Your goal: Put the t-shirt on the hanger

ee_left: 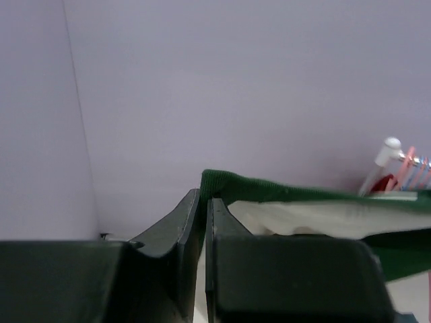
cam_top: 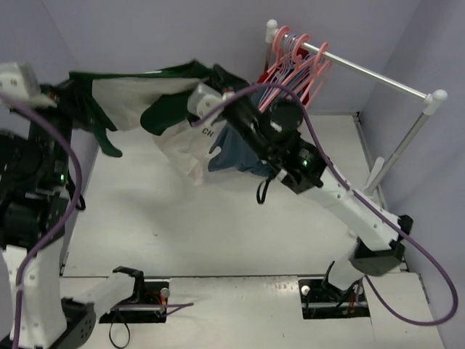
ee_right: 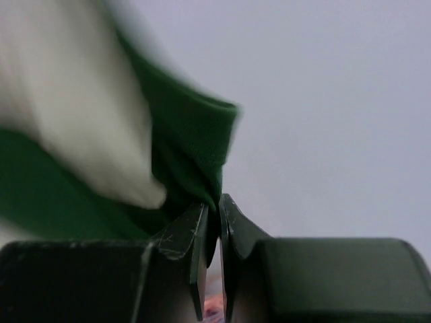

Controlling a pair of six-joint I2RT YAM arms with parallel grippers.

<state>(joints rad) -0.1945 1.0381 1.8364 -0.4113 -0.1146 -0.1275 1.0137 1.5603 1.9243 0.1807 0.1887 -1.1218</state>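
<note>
The t-shirt [cam_top: 138, 94], cream-white with dark green sleeves and trim, hangs stretched in the air between both grippers at the back of the table. My left gripper [cam_top: 69, 83] at the far left is shut on its green edge [ee_left: 269, 190], and the jaws meet at the cloth in the left wrist view [ee_left: 204, 198]. My right gripper [cam_top: 211, 83] holds the other end, its jaws [ee_right: 219, 202] shut on a fold of green fabric [ee_right: 192, 148] with only a thin slit between them. The hanger [cam_top: 294, 62] is one of several pink ones on the rail at the back right, apart from the shirt.
A metal clothes rail [cam_top: 378, 76] on white posts runs along the back right. A blue-grey garment [cam_top: 232, 156] lies under my right arm, and a red one [cam_top: 264, 76] shows behind it. A purple cable [cam_top: 327, 160] loops along the right arm.
</note>
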